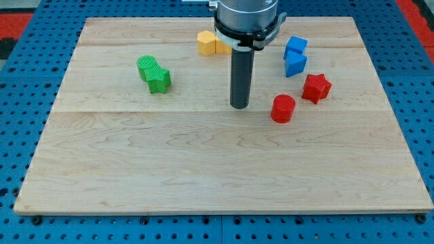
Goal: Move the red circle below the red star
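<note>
The wooden board fills most of the view, pale planks lying on a blue perforated table. Above the board's top edge, near its middle, the arm's grey housing hangs into view, and a straight dark rod descends from it. The arm carries no gripper, so there is nothing to open or close; the rod's lower end, my tip, rests on the board slightly above its centre and touches no block.

Blocks, by apparent size:
- Two green blocks sit touching each other towards the board's left edge in the upper half; exact shapes cannot be made out.
- Two blue blocks are touching each other near the top edge, right of the rod; the lower one looks triangular.
- Two yellow blocks lie at the top edge, just left of the rod, the right one partly hidden by the housing.
- The red star lies below the blue pair, towards the right edge.
- The red circle stands just beside the star, to its lower left, a narrow gap between them. It is right of my tip, near but apart.
</note>
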Tool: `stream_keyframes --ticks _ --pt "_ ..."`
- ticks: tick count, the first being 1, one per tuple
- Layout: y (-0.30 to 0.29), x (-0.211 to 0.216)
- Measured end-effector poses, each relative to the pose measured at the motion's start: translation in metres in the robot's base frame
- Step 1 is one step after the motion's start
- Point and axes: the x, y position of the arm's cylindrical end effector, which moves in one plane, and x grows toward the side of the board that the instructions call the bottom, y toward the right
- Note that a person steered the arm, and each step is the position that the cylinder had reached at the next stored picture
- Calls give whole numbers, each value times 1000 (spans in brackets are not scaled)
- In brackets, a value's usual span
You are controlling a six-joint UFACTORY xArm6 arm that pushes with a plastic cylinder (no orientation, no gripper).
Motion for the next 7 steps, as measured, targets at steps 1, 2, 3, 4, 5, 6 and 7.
stream_keyframes --ticks 1,2,3,4,5,6,7 --pt "0 2" --pt "0 20" --pt "0 20" --pt "6 20" --pt "34 20" --pt "65 20" --pt "82 20"
